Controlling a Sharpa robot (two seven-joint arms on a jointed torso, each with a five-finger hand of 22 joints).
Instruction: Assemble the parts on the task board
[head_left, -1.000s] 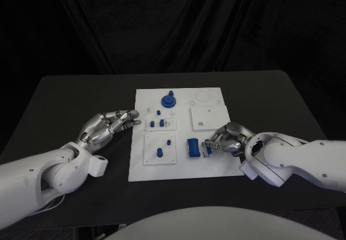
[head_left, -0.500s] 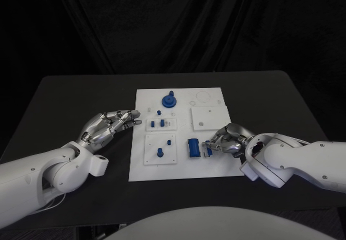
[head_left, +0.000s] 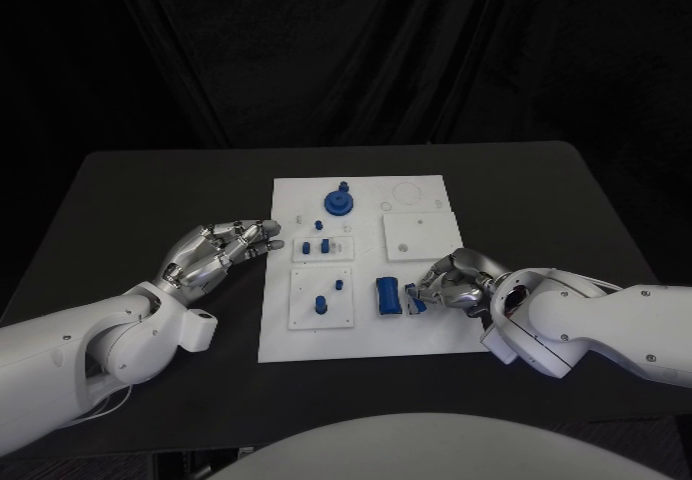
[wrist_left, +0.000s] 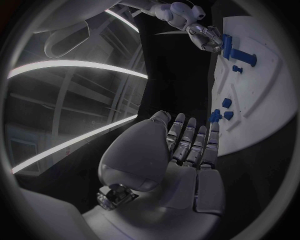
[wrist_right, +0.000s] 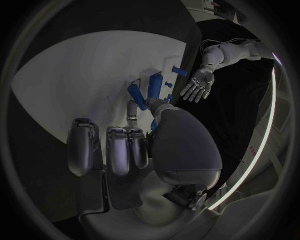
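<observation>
Right hand sits at the task board edge, fingers curled on a small blue part beside the big blue block. Left hand waits off the board, fingers apart, holding nothing. Some pegs already stand up; more work looks left.

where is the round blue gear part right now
In the head view the round blue gear part stands at the far end of the white task board, left of middle.
</observation>
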